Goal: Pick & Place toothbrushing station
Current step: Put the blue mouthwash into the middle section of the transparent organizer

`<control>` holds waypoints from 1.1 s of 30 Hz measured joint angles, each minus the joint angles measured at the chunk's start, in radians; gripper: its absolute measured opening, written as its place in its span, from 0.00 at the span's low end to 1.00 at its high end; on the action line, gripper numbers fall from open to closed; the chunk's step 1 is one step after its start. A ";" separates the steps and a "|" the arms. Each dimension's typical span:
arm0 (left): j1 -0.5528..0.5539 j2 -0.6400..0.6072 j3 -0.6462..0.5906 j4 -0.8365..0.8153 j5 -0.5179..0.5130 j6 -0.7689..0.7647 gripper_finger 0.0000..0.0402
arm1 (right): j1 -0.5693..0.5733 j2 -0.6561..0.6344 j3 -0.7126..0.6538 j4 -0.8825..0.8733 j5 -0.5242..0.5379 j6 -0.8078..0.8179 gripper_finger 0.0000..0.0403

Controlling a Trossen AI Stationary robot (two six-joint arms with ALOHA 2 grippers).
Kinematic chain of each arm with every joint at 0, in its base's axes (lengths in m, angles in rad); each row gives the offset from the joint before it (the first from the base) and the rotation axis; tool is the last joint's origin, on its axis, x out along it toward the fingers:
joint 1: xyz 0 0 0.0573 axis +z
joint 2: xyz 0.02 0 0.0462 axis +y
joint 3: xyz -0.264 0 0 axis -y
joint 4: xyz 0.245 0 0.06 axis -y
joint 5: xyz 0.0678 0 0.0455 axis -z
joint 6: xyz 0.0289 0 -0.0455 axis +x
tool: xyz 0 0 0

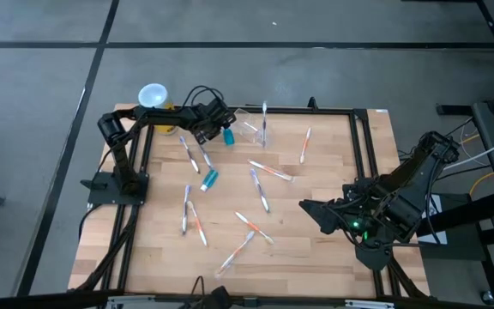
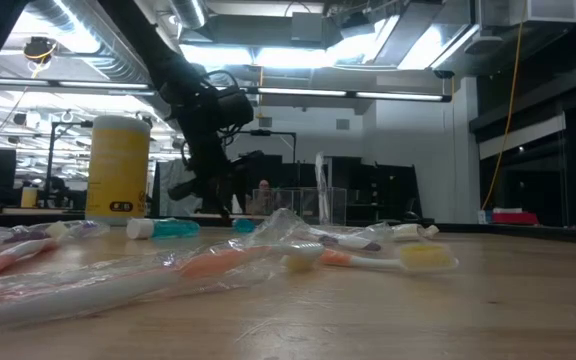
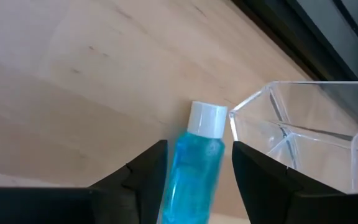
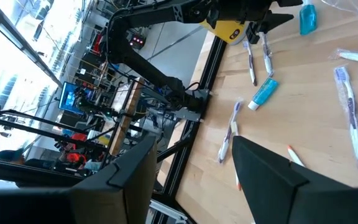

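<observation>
The clear plastic holder [image 1: 247, 127] stands on the table near its far edge; it also shows in the left wrist view [image 3: 303, 124]. A toothbrush [image 1: 264, 122] stands at the holder's right side. My left gripper [image 1: 221, 124] is open just left of the holder. A small blue bottle with a white cap [image 3: 197, 162] lies between its fingers, with narrow gaps on both sides, and its cap is beside the holder's corner. The bottle also shows in the high view [image 1: 228, 136]. My right gripper [image 1: 309, 209] is open and empty above the table's right part.
A yellow canister with a white top [image 1: 153, 96] stands at the far left corner. A second blue tube [image 1: 210, 178] and several wrapped toothbrushes [image 1: 260, 184] lie scattered over the middle of the table. A black frame [image 1: 363, 137] borders the wood.
</observation>
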 joint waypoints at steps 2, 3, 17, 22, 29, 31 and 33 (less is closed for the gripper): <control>0.000 0.000 0.000 0.000 -0.009 0.021 0.43 | 0.000 0.000 0.000 0.000 0.000 0.000 0.53; 0.000 0.000 0.000 0.000 -0.010 0.029 0.43 | 0.000 0.000 0.000 0.000 0.000 -0.001 0.53; 0.006 0.058 0.001 0.093 0.001 0.076 0.43 | 0.000 0.000 0.000 0.015 -0.006 -0.001 0.53; 0.012 0.073 0.003 0.094 -0.004 0.140 0.44 | 0.000 0.000 0.000 0.015 -0.003 -0.007 0.53; -0.020 0.113 0.006 0.073 0.008 0.185 0.43 | 0.000 0.000 0.000 0.017 0.000 -0.014 0.53; -0.034 0.113 0.007 0.059 -0.003 0.185 0.42 | 0.000 0.000 0.000 0.027 0.000 -0.014 0.53; -0.041 0.110 0.008 0.034 0.018 0.194 0.42 | 0.000 0.000 0.000 0.037 0.000 -0.016 0.53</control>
